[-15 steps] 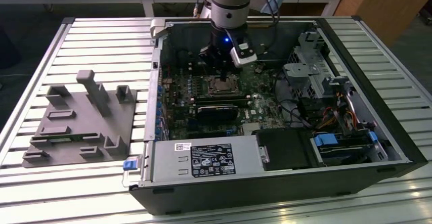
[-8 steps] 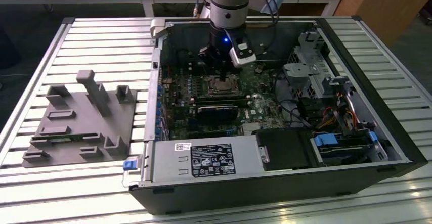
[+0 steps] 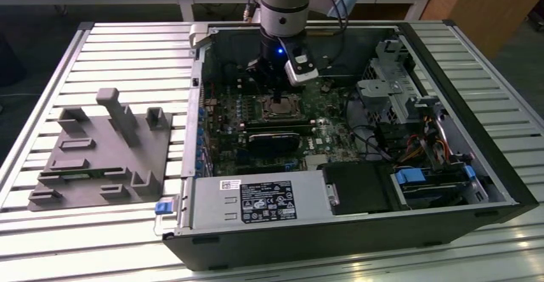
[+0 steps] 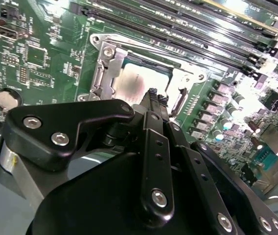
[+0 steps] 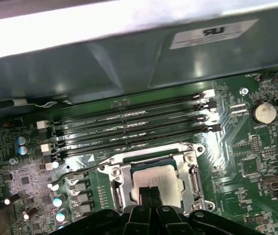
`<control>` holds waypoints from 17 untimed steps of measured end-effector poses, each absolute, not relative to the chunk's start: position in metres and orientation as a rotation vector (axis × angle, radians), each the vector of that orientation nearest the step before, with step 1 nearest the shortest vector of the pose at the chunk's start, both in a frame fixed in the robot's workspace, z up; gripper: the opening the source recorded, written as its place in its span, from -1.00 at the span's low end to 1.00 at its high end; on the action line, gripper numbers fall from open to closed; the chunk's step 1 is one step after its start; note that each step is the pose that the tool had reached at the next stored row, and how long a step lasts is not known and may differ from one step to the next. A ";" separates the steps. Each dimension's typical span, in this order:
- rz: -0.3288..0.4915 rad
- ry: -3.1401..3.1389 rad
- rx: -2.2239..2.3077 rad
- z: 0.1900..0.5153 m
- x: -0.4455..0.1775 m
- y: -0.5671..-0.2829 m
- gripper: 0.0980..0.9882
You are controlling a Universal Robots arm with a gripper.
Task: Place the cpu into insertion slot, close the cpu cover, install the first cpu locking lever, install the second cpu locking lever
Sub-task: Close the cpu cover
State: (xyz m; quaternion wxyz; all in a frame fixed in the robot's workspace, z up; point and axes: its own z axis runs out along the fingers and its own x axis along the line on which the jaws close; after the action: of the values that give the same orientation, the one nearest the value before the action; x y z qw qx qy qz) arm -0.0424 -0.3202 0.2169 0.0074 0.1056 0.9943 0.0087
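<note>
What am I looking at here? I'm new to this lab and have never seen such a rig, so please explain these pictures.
One robot arm reaches down into an open computer case lying on a slatted metal table; a grey fixture lies beside it. That is the exterior view, from a camera off the arm. Both wrist views come from cameras on the arm. They show the gripper, shut and holding nothing, at the cpu, which sits inside the cut-out of the cpu cover.

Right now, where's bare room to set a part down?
Bare ribbed silver table on the far and near sides of the grey moulded fixture, and beside the black computer case at the exterior view's right. Tight inside the case: the hand over the silvery square cpu cover, black memory slots alongside.
</note>
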 end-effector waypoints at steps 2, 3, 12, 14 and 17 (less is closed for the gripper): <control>0.027 3.109 0.330 0.215 -0.044 -0.320 -0.98; 0.027 3.109 0.330 0.215 -0.045 -0.320 -0.98; 0.029 3.109 0.330 0.210 -0.054 -0.320 -0.98; 0.032 3.110 0.330 0.208 -0.056 -0.320 -0.98; 0.040 3.110 0.330 0.206 -0.058 -0.320 -0.98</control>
State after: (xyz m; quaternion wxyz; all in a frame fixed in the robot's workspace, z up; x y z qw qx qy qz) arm -0.0575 -0.3205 0.2059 0.0070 0.1054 0.9943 0.0127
